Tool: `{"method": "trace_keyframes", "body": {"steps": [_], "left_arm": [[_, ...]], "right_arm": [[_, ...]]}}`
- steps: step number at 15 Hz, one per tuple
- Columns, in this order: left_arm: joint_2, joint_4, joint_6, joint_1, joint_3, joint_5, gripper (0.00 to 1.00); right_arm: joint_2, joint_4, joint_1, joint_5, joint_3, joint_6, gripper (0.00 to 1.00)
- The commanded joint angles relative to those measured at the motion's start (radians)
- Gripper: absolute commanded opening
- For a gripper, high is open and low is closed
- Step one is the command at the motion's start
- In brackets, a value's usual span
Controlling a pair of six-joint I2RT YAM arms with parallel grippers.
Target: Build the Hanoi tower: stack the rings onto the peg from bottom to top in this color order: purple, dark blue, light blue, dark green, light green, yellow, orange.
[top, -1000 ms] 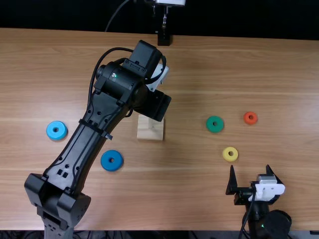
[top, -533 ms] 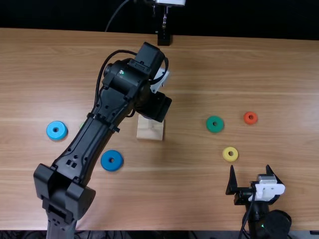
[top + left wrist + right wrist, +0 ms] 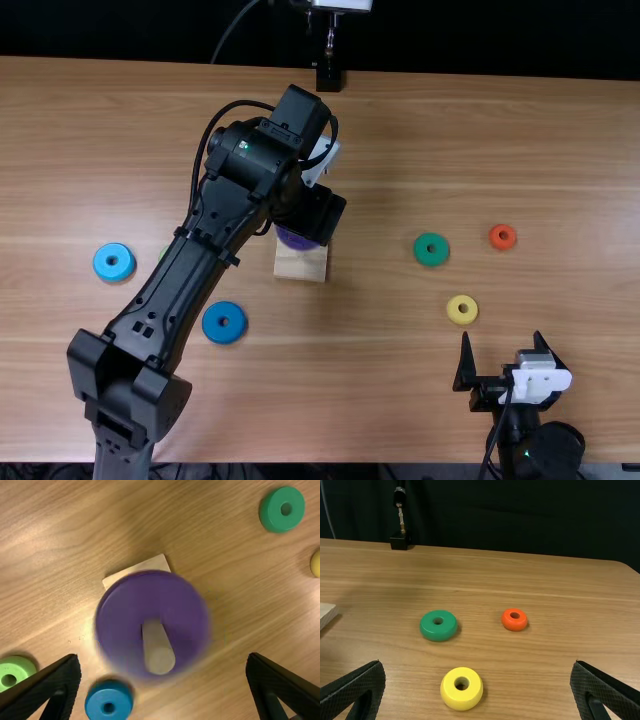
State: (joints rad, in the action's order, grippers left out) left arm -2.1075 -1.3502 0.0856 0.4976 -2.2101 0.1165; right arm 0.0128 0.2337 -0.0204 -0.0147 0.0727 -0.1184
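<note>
One purple ring (image 3: 120,615) noted around the peg (image 3: 159,655), beneath the left gripper (image 3: 312,215), spread; yellow ring (image 3: 461,699) near the right gripper (image 3: 501,335), likewise spread.

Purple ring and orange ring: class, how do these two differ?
The purple ring has the peg through its hole, while the orange ring lies flat on the table. The purple ring is clearly wider than the orange ring. Both are round with a central hole.
</note>
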Motion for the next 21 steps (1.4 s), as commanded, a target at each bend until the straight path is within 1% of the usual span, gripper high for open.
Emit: {"method": "trace_keyframes", "body": {"steps": [1,6,7,8,10,11,12,14,15,16,17,18,21], "left_arm": [[-0.006,-0.001,0.005,-0.001,0.018,0.012,1.0],[0.0,-0.001,0.001,-0.005,0.043,0.01,1.0],[0.004,-0.001,0.001,-0.008,0.035,0.009,1.0],[0.011,-0.001,0.001,-0.016,0.013,-0.002,1.0],[0.027,0.001,-0.003,-0.03,-0.046,-0.004,1.0],[0.073,0.001,-0.001,-0.036,-0.049,-0.004,1.0],[0.115,0.003,-0.001,-0.051,-0.046,-0.006,1.0],[0.222,0.01,-0.003,-0.122,-0.013,-0.01,1.0],[0.287,0.065,-0.003,-0.156,0.075,-0.017,1.0],[0.359,0.17,-0.003,-0.179,0.204,-0.05,1.0],[0.449,0.303,0.003,-0.199,0.346,-0.1,1.0],[0.527,0.406,0.003,-0.22,0.49,-0.115,1.0],[0.681,0.601,0.006,-0.235,0.857,-0.115,1.0]], "right_arm": [[-0.013,0.069,-0.006,-0.006,-0.056,-0.001,1.0],[-0.013,0.067,-0.006,-0.006,-0.056,-0.001,1.0],[-0.013,0.067,-0.006,-0.006,-0.056,-0.001,1.0],[-0.013,0.069,-0.006,-0.006,-0.056,-0.001,1.0],[-0.013,0.069,-0.006,-0.006,-0.056,-0.001,1.0],[-0.013,0.069,-0.006,-0.006,-0.056,-0.001,1.0],[-0.013,0.067,-0.006,-0.006,-0.056,-0.001,1.0],[-0.013,0.067,-0.006,-0.006,-0.056,-0.001,1.0],[-0.013,0.069,-0.006,-0.006,-0.056,-0.001,1.0],[-0.013,0.069,-0.006,-0.006,-0.056,-0.001,1.0],[-0.013,0.067,-0.006,-0.006,-0.056,-0.001,1.0],[-0.013,0.067,-0.006,-0.006,-0.056,-0.001,1.0],[-0.013,0.069,-0.006,-0.006,-0.056,-0.001,1.0]]}}
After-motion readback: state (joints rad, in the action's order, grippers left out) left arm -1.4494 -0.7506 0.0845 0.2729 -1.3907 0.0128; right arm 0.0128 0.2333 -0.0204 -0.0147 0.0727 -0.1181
